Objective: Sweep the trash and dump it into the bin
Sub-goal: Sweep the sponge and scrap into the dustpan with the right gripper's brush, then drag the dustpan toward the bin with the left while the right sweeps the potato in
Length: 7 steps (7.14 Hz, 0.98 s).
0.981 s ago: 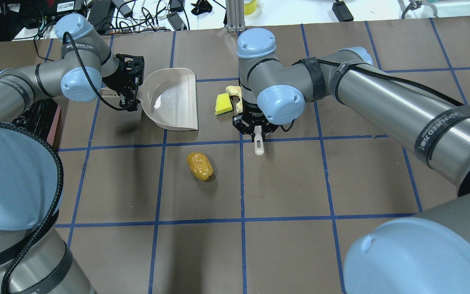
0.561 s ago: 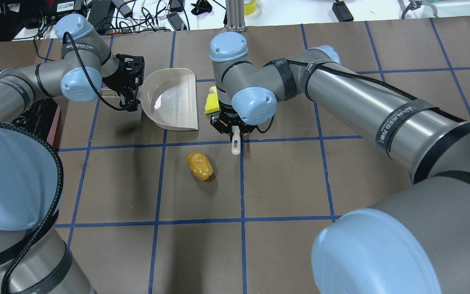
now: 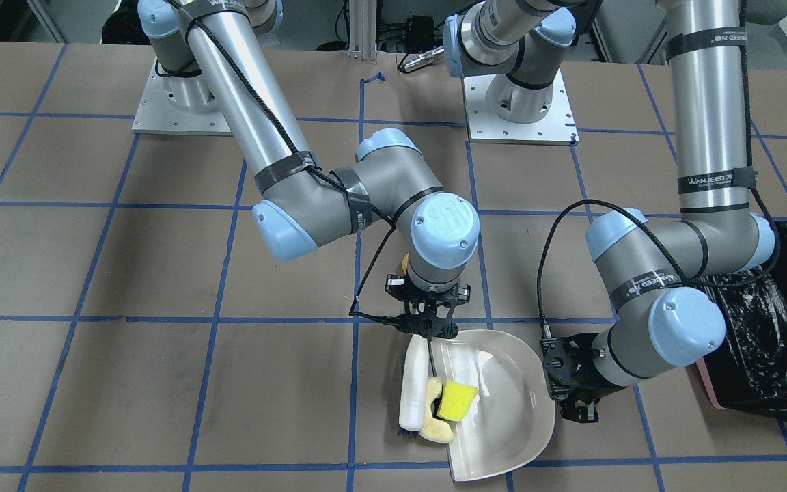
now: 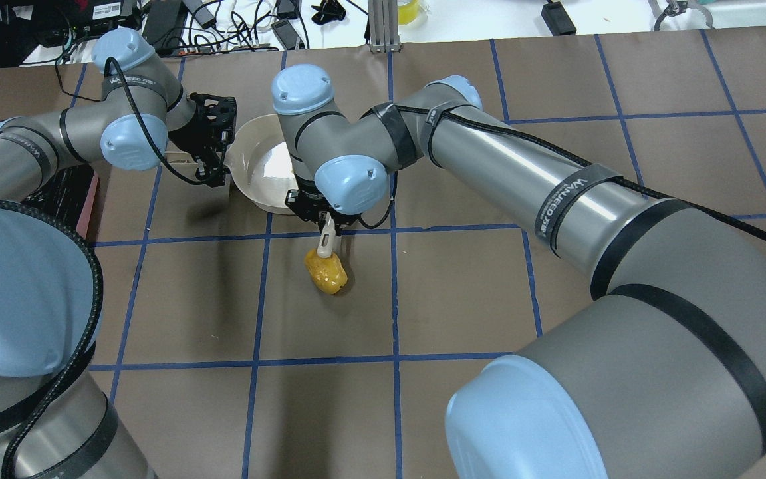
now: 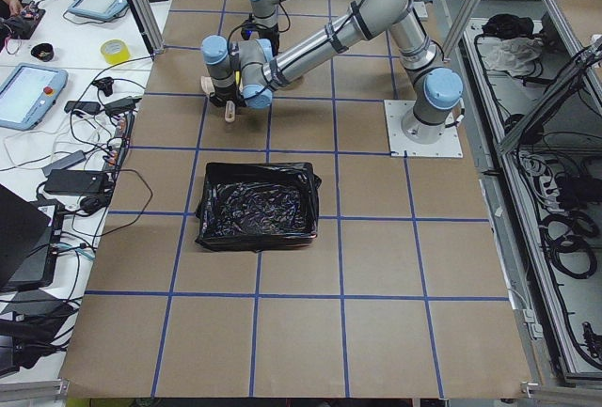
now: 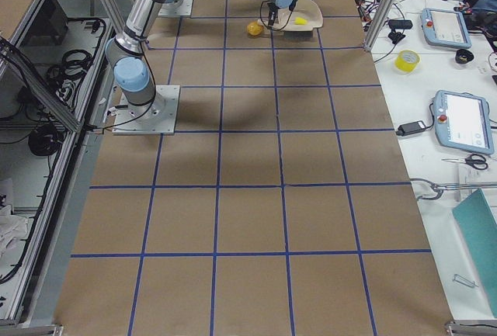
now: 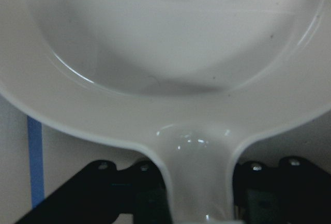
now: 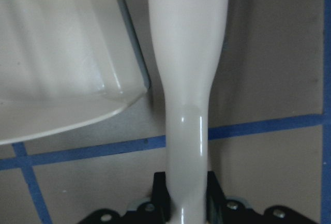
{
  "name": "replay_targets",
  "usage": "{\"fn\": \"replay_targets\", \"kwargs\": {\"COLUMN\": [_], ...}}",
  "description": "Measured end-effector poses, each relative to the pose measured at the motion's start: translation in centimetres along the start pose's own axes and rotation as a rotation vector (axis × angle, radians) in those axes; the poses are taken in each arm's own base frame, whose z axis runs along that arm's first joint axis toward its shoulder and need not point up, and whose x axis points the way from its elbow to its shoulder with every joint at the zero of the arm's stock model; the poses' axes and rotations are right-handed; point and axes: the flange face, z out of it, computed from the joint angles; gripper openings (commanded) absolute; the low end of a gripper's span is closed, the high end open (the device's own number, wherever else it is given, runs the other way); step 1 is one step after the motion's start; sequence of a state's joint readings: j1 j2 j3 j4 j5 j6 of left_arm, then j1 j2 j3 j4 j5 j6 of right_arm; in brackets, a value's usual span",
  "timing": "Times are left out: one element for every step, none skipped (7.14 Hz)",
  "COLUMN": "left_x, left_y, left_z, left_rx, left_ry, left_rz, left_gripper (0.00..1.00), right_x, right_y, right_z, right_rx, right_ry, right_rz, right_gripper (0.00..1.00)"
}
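My left gripper (image 4: 213,152) is shut on the handle of the cream-white dustpan (image 3: 516,417), which lies flat on the table. My right gripper (image 3: 427,326) is shut on a cream brush (image 3: 412,389) set along the pan's open edge. The yellow-green wedge (image 3: 458,400) lies just inside the pan's mouth. The cream crescent (image 3: 436,429) sits at the lip between brush and pan. The golden potato lump (image 4: 326,273) lies on the table, just beyond the brush handle's end (image 4: 325,247). The bin (image 3: 769,342), black-lined, stands beside my left arm.
The table is brown paper with blue tape grid lines (image 4: 393,299). The bin also shows at the left edge of the overhead view (image 4: 64,193), partly under my left arm. Cables and gear (image 4: 237,23) lie beyond the far table edge.
My right arm has swept the brush leftward to the dustpan's mouth, pushing the wedge and crescent with it. The dustpan, left gripper and potato lump have stayed put.
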State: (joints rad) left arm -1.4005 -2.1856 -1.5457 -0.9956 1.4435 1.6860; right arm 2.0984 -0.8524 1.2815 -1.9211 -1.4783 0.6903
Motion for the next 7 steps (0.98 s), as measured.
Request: {"fn": "replay_targets", "kwargs": {"left_x": [0.0,0.0,0.0,0.1,0.1,0.2,0.5], "left_y": [0.0,0.0,0.0,0.0,0.0,0.5,1.5], "left_z": [0.0,0.0,0.0,0.0,-0.2,-0.3,-0.6], "left_rx": [0.000,0.000,0.000,0.000,-0.001,-0.002,-0.006], "left_ry": [0.000,0.000,0.000,0.000,-0.001,-0.003,-0.002], "left_rz": [0.000,0.000,0.000,0.000,0.005,0.023,0.041], "left_gripper": [0.04,0.04,0.04,0.04,0.04,0.04,0.04], "right_x": [-1.6,-3.1,-4.3,-5.0,-4.9,-3.8,-1.6], "right_y": [0.7,1.4,2.2,3.1,3.5,3.3,2.1], "right_z": [-0.2,-0.8,-1.5,-2.0,-2.6,-3.8,-5.6], "right_rx": [0.003,0.006,0.008,0.007,0.003,-0.002,-0.012], "right_ry": [-0.017,-0.040,-0.055,-0.057,-0.047,-0.024,0.003], "right_rz": [0.020,0.036,0.040,0.038,0.027,-0.004,-0.034], "right_gripper": [0.00,0.00,0.00,0.00,0.00,0.00,0.00]}}
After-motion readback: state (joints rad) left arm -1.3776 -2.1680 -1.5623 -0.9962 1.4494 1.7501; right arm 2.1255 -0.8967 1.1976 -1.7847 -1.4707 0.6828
